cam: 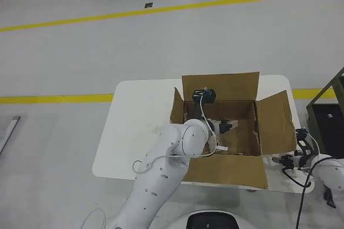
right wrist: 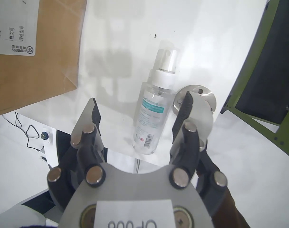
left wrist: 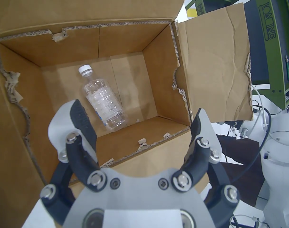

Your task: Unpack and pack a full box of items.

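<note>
Left end effector's (left wrist: 137,111) spread wide, empty — water bottle (left wrist: 102,98) below it in the box (left wrist: 156,55) looks light, slick, crushable, so I'd grab mid-body.

Overhead and left wrist, shared box (cam: 221,86)

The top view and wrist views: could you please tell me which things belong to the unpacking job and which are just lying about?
Job in hand:
cardboard box; water bottle lying inside it; spray bottle on the table outside the box; left gripper, open over the box; right gripper, open at the spray bottle.

Lying about:
green frame; grey tube on the floor.
</note>
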{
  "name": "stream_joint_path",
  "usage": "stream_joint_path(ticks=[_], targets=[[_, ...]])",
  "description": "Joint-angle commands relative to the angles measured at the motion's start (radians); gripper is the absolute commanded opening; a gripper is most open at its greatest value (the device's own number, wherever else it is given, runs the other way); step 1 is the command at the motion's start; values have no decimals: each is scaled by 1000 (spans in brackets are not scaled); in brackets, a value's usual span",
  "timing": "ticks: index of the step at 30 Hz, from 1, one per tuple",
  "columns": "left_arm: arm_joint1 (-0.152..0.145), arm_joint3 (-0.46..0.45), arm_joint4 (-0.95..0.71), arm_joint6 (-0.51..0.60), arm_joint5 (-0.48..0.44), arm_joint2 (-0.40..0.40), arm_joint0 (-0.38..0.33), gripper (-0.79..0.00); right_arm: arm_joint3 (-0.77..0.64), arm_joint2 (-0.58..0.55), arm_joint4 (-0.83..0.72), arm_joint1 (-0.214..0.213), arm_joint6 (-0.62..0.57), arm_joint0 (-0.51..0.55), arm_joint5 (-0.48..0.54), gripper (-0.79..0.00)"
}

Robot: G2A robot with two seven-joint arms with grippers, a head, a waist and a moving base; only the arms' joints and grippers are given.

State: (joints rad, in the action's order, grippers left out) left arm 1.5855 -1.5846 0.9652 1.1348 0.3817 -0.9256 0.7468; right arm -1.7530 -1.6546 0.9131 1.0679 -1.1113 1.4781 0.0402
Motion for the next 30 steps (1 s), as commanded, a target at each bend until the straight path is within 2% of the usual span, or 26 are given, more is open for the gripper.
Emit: stream_joint_path(ticks=[1,7,14,15,17,21,22,23,24,25,30], targets=[[0,0,0,0,0,0,0,0,8,11,9,0,1,-1,-1,-154],[0,0,0,0,0,0,0,0,35,27,15,-1,9,-13,-8,-135],[0,0,0,0,0,0,0,0,77,52,7,-1,16,-36,-16,-219],[0,0,0,0,0,0,0,0,79,53,5,-1,16,-38,-16,-302],[0,0,0,0,0,0,0,0,82,55,7,-2,17,-41,-17,-394],[0,0,0,0,0,0,0,0,97,65,17,-3,18,-50,-14,-462],[0,0,0,0,0,0,0,0,102,68,18,-3,18,-53,-13,-505],[0,0,0,0,0,0,0,0,106,71,19,-3,16,-56,-11,-570],[0,0,0,0,0,0,0,0,110,74,22,-4,12,-59,-10,-708],[0,0,0,0,0,0,0,0,113,73,17,-4,14,-61,-13,-785],[-2,-8,-4,-34,-17,-6,20,0,105,24,-64,-7,21,-60,-18,-785]])
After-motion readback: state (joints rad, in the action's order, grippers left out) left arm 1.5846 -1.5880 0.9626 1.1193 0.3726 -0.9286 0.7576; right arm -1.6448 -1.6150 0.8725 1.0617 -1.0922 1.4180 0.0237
